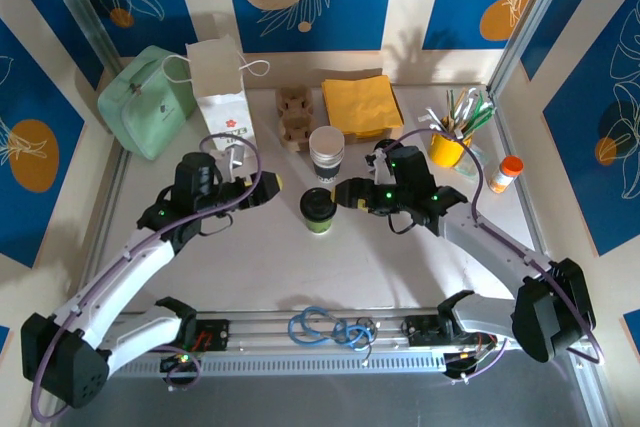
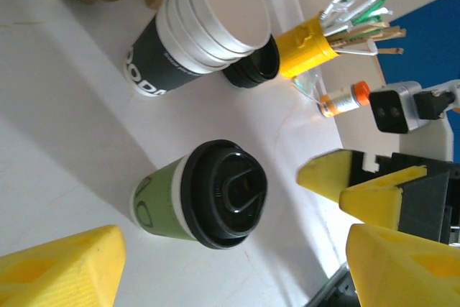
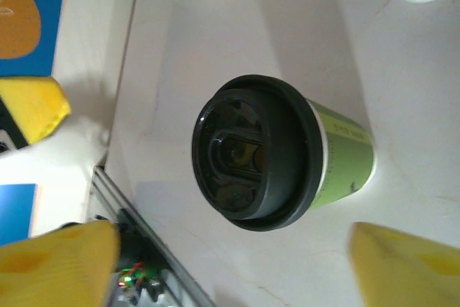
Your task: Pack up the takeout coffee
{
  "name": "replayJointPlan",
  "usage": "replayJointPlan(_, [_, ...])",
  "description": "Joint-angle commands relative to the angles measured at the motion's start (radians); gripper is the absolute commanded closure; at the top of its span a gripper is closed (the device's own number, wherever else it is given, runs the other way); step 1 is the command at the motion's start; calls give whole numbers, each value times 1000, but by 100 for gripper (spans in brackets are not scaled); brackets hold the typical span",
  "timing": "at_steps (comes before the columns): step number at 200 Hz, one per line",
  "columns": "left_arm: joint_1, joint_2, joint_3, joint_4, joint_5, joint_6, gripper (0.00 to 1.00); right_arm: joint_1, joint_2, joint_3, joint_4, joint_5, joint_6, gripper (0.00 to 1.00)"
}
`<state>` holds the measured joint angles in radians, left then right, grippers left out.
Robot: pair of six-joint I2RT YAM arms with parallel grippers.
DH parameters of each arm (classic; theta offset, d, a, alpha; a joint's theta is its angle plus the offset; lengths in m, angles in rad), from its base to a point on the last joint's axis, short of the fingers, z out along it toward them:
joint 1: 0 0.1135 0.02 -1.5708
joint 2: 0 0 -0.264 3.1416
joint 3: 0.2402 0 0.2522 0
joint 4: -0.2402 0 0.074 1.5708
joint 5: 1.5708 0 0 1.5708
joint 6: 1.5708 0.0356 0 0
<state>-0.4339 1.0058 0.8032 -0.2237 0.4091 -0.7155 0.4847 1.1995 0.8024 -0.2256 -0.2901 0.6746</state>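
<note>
Right gripper [image 1: 350, 193]: jaws spread wide, nothing held, just right of takeout coffee [image 1: 318, 209]. Left gripper [image 1: 266, 184]: also released, empty, left of cup. Cup location: upright on table [image 1: 260, 257], between both grippers, in front of white cup stack [image 1: 326, 152]. Handling (judged): light; thin paper wall, dents if squeezed hard; plastic lid slick, may pop off. Take hold on green body below lid rim, gentle pressure. Unclear: fill level; lid seating; interior of paper bag [image 1: 222, 87].

Green takeout coffee [image 1: 317, 210], black-lidded, stands upright on table.
</note>
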Motion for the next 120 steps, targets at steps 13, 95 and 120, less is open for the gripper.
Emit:
replayJointPlan(13, [-17, 55, 54, 12, 99, 66, 20, 15, 24, 42, -52, 48, -71, 0])
replayJointPlan(95, [-87, 283, 108, 79, 154, 93, 23, 17, 142, 86, -68, 55, -33, 1])
replayJointPlan(120, [-91, 328, 108, 103, 172, 92, 26, 18, 162, 78, -50, 74, -31, 0])
